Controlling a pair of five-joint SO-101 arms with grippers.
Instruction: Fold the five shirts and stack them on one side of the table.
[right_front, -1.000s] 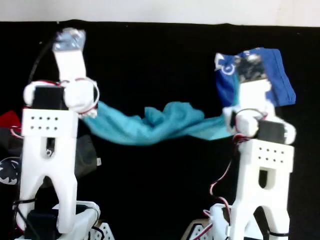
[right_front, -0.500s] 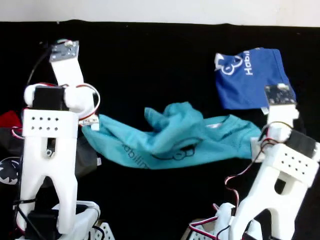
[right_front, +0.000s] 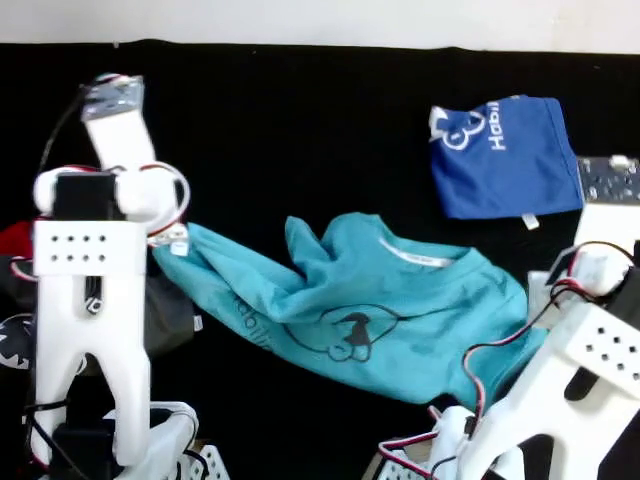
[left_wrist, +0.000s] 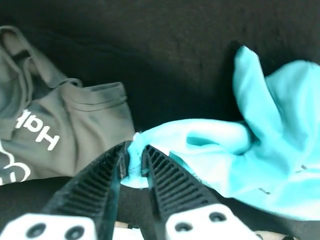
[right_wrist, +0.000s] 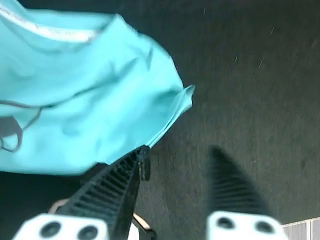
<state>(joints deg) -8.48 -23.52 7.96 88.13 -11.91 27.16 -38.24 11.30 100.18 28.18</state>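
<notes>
A teal shirt (right_front: 370, 300) lies spread and wrinkled across the middle of the black table (right_front: 300, 120), print side up. My left gripper (left_wrist: 134, 161) is shut on its edge (left_wrist: 137, 175) at the shirt's left end (right_front: 185, 245). My right gripper (right_wrist: 182, 159) stands open over bare table just off the shirt's right edge (right_wrist: 170, 107), with nothing between its fingers. The right arm (right_front: 600, 250) stands at the table's right side. A blue shirt (right_front: 505, 155) lies folded at the back right.
A grey shirt (left_wrist: 50, 130) lies crumpled beside the left arm (right_front: 90, 260), next to the teal shirt's held end. A red garment (right_front: 15, 238) and a black-and-white one (right_front: 15, 345) sit at the left edge. Bare table stretches along the back.
The right gripper let go of the teal shirt and drew back to the right. The shirt, stretched in the air between both arms before, now lies on the table.
</notes>
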